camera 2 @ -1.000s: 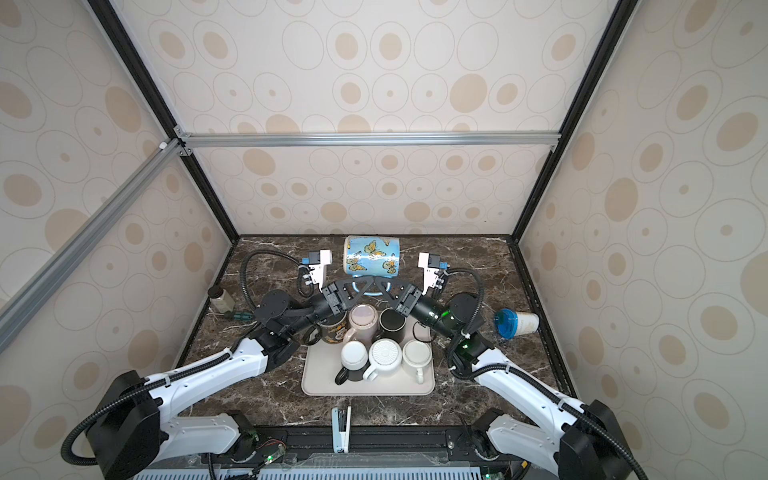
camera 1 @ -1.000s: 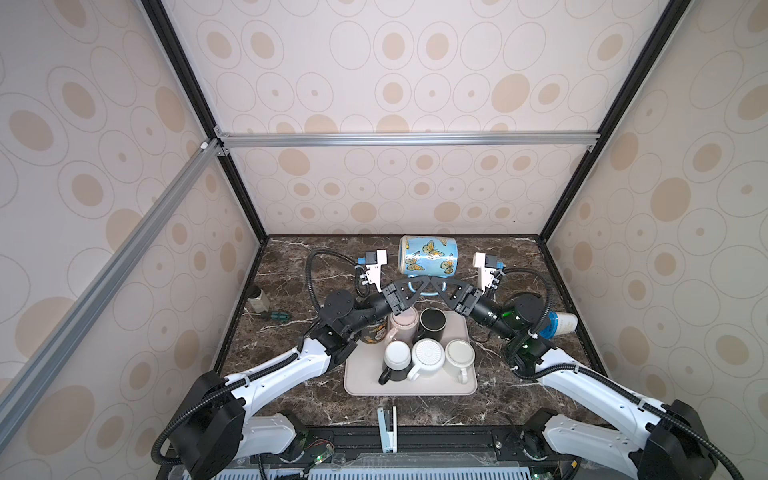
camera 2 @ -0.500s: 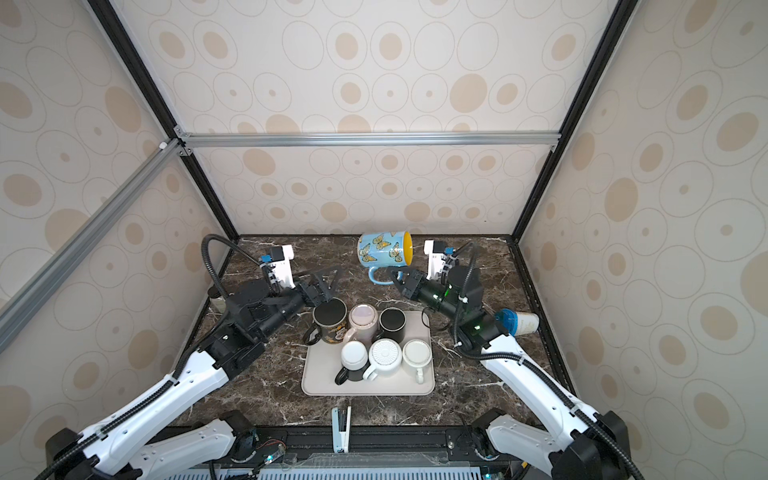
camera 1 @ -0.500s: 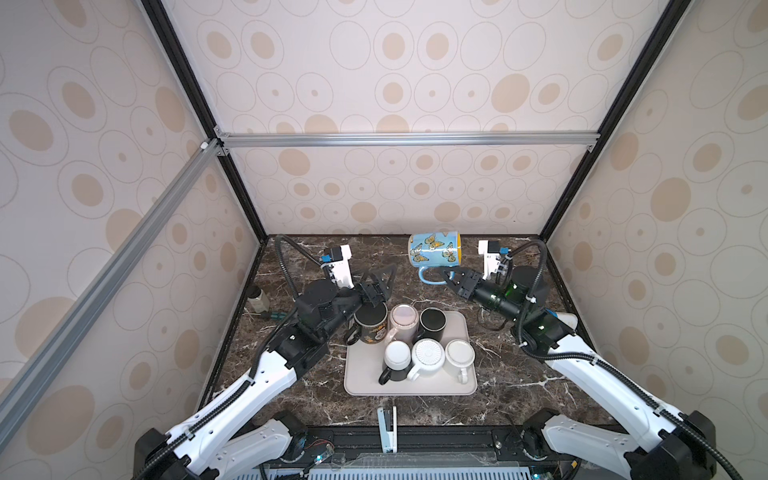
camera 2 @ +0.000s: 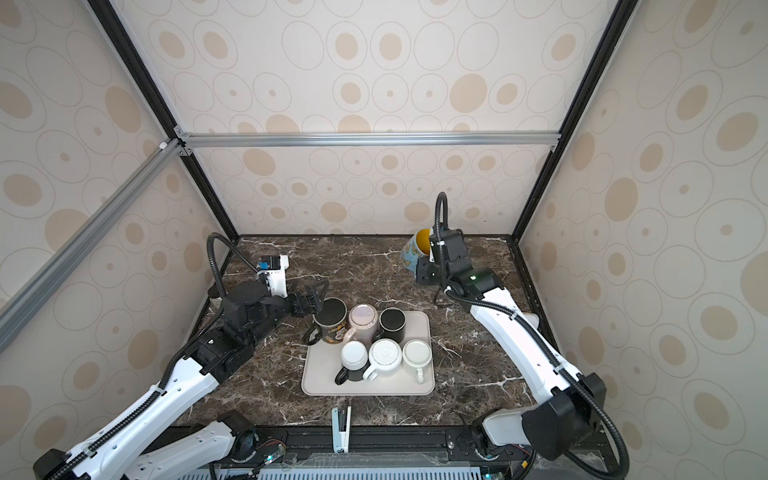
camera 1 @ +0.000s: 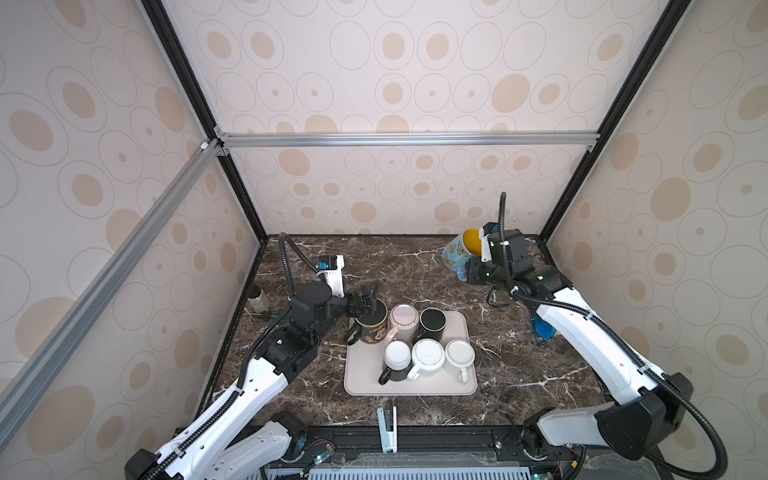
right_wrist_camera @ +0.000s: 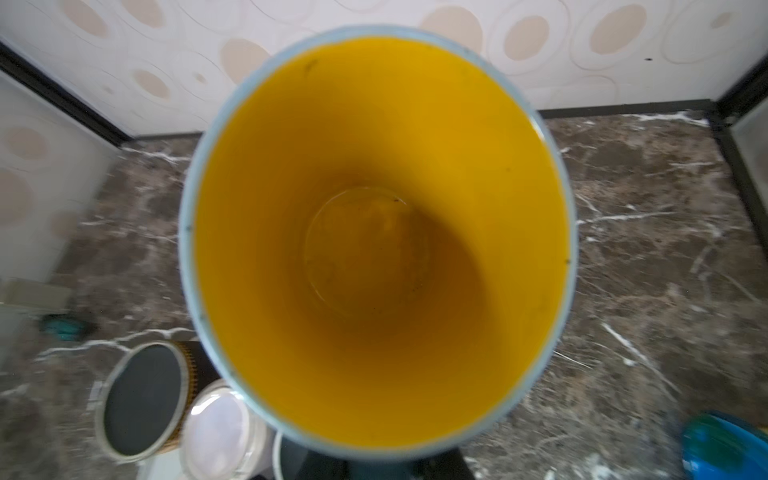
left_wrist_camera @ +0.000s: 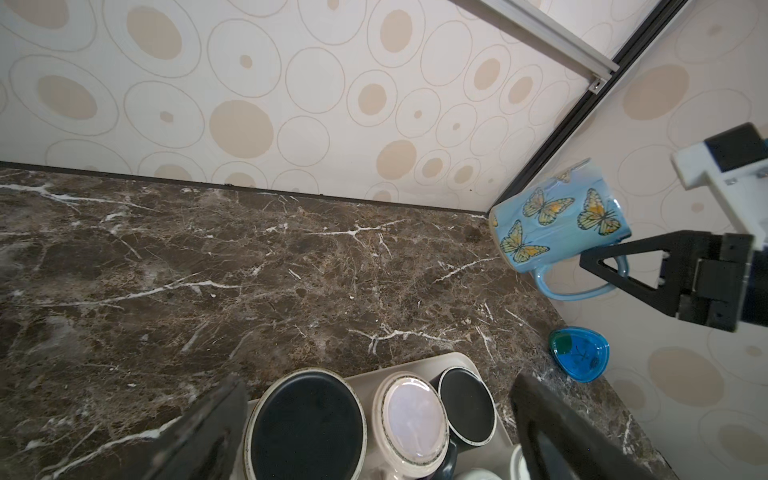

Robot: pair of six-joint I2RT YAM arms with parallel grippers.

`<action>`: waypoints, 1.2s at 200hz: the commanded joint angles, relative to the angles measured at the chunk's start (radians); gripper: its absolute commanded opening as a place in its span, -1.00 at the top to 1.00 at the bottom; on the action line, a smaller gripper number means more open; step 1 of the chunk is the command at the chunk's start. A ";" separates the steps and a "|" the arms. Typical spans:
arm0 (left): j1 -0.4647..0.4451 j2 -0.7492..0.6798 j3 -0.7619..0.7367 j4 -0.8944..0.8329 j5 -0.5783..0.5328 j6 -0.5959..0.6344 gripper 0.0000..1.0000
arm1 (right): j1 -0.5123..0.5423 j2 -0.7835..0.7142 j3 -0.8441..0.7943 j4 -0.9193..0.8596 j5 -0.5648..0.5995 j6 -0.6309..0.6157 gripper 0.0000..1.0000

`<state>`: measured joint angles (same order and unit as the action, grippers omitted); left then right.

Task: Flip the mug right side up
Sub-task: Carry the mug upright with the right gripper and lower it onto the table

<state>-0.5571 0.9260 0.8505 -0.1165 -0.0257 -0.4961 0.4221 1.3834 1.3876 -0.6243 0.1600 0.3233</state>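
Note:
The mug (camera 1: 457, 249) (camera 2: 412, 251) is light blue with butterflies and a yellow inside. It hangs above the back right of the marble table, tilted, its mouth up and towards the right arm. My right gripper (camera 1: 468, 271) (camera 2: 422, 274) is shut on its handle; the left wrist view shows a black finger (left_wrist_camera: 615, 266) through the handle loop of the mug (left_wrist_camera: 557, 220). The mug's yellow inside (right_wrist_camera: 374, 232) fills the right wrist view and hides the jaws. My left gripper (camera 1: 368, 301) (camera 2: 316, 296) (left_wrist_camera: 380, 380) stands open and empty, above the tray's back left corner.
A beige tray (camera 1: 469, 384) (camera 2: 316, 386) holds several upside-down mugs, among them a dark one (camera 1: 370, 326), a pink one (camera 1: 403, 318) and a black one (camera 1: 432, 322). A blue object (camera 1: 543, 328) lies right, a small bottle (camera 1: 258, 300) left, a white stapler (camera 1: 386, 428) in front.
My left gripper let go of the mug, opened and drew back left to the tray's corner. My right gripper carried the mug to the back right and turned its mouth upward.

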 commanded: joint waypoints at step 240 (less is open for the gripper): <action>0.043 0.040 -0.128 0.011 0.048 0.021 -0.97 | -0.266 0.322 -0.026 0.124 0.006 -0.244 1.00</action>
<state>-0.5240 0.9771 0.7307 -0.1131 0.0200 -0.4782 0.1558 1.7088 1.3628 -0.6003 0.1684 0.1089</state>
